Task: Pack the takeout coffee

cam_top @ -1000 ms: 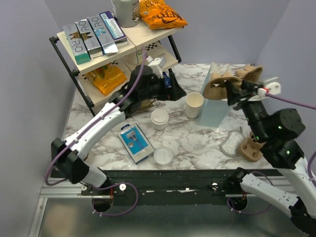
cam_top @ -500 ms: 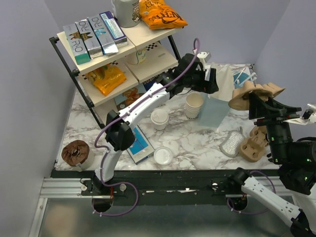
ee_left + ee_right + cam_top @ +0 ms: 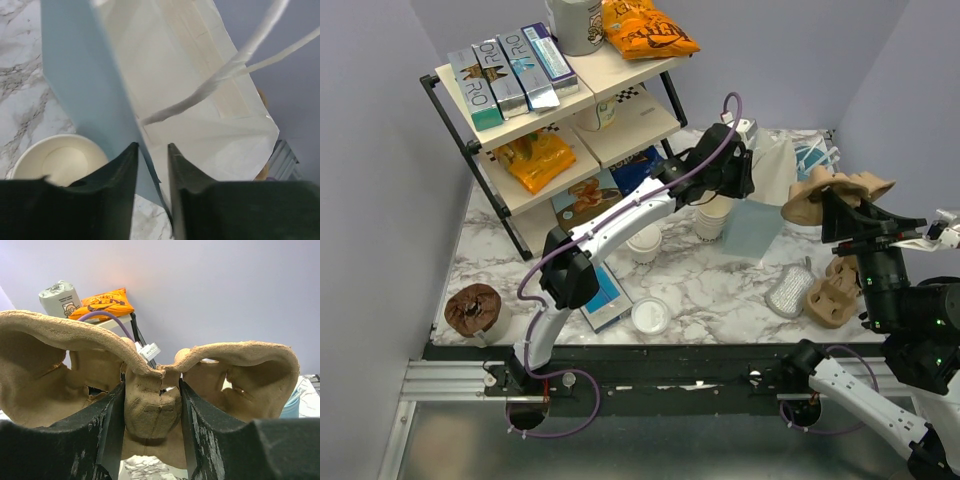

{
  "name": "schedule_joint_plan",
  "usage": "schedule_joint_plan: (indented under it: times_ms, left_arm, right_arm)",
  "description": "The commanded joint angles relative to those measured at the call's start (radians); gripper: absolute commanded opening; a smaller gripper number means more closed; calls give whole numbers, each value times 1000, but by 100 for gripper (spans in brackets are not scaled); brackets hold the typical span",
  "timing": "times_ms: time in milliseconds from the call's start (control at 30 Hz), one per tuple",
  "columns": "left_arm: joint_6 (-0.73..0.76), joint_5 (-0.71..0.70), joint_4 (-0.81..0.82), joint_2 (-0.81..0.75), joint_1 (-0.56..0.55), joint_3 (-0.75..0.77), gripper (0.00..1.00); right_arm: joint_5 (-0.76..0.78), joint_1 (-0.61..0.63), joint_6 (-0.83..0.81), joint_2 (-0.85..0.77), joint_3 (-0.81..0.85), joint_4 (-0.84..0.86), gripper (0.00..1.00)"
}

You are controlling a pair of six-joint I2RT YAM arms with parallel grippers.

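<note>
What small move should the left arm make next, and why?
Probably close the left gripper on the bag. Its jaws straddle the bag's blue wall, with a gap showing beside it, so the wall seems not yet pinched. The right gripper holds the carrier raised, and a held bag would likely stay open for it.

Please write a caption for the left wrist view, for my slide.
The left gripper straddles the rim of the blue paper bag, a lidless paper cup beside it.
</note>
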Motion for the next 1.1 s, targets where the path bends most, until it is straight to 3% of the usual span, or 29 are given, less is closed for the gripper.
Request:
schedule_joint_plan:
  times_ms: [0, 33, 167, 500, 633, 800, 1067]
  left_arm:
    - [15, -51, -16, -81, -22, -20, 27]
    - [16, -48, -34, -97, -26, -32, 20]
    - [50, -37, -85, -178, -48, -105, 10]
    - [12, -29, 35, -600, -91, -684, 10]
    - [27, 63, 111, -756, -99, -858, 10]
    - [27, 83, 118, -838, -105, -937, 8]
    - [25, 31, 99, -887, -107, -966, 6]
  right_arm:
    - [2, 0, 15, -8, -2, -24, 52]
    - [-13, 0, 15, -6, 1, -30, 52]
    - [-75, 0, 26, -6, 21, -56, 52]
    - [-562, 0, 91, 55, 164, -254, 52]
    - [-771, 0, 145, 98, 190, -289, 53]
    - [-1044, 0, 262, 172, 196, -303, 53]
    - [-1116, 2, 309, 243, 190, -450, 53]
